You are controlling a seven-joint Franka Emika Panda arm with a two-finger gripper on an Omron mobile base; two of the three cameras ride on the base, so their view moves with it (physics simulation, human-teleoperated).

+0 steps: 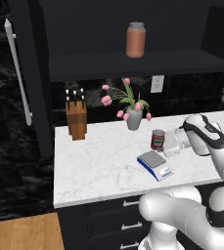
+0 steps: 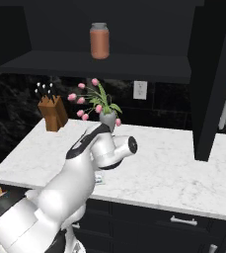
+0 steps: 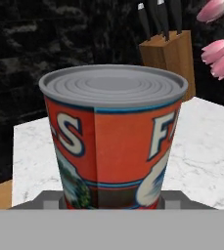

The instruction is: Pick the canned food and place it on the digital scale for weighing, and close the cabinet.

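At the front edge of the bench (image 1: 99, 166), towards its right half, we find the digital scale (image 1: 155, 164) lying flat, one corner nearly at the rim. The canned food (image 1: 157, 139) is upright just behind the scale, towards the wall, and we cannot tell from the left base view whether it rests on the marble or is lifted. The gripper (image 1: 168, 142) comes in level from the right and meets the tin's right side. In the hand view the tin (image 3: 112, 141) stands close before the camera with its grey lid level; the fingers show at the bottom on either side of it, pressed against it, so the gripper is closed on the tin.

Along the back edge, the flower vase (image 1: 133, 118) sits near the middle and the knife block (image 1: 77, 119) near the back left corner. We note wide bare marble between the scale and the left edge.

The cabinet (image 1: 133, 29) above is open: its left door (image 1: 30, 73) swings out past the bench's left edge, handle (image 1: 16, 68) facing outward, and in the right base view the right door (image 2: 210, 79) projects over the bench. An orange jar (image 1: 136, 39) stands on the shelf. Drawers (image 1: 125, 215) run below the front edge.
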